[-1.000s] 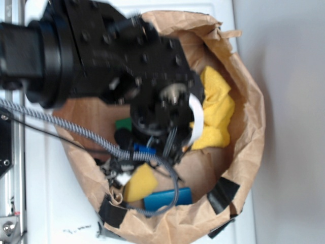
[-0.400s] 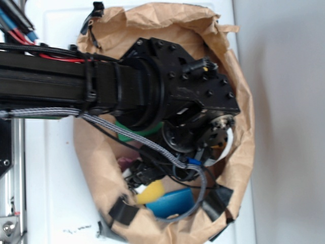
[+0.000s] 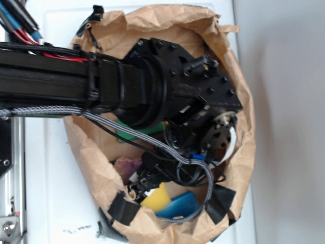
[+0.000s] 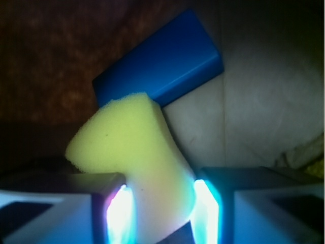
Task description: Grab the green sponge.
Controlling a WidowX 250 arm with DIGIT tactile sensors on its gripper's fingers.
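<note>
White counter [image 3: 56,203] carries a crumpled brown paper bag [image 3: 244,152], rim rolled down and patched w/ black tape [image 3: 123,208]. Black robot arm [image 3: 127,86] reaches in from the left and hides most of the inside; braided grey cable [image 3: 127,133] trails along it. Near the lower rim lies a smooth blue block [image 4: 162,58], boxy w/ rounded edges, right behind the green sponge [image 4: 139,157]. Sponge is porous yellow foam, thick, rounded corners; green layer not visible. Gripper [image 4: 162,211] jaws pinch it from both sides, foam squeezed narrow between them.
</note>
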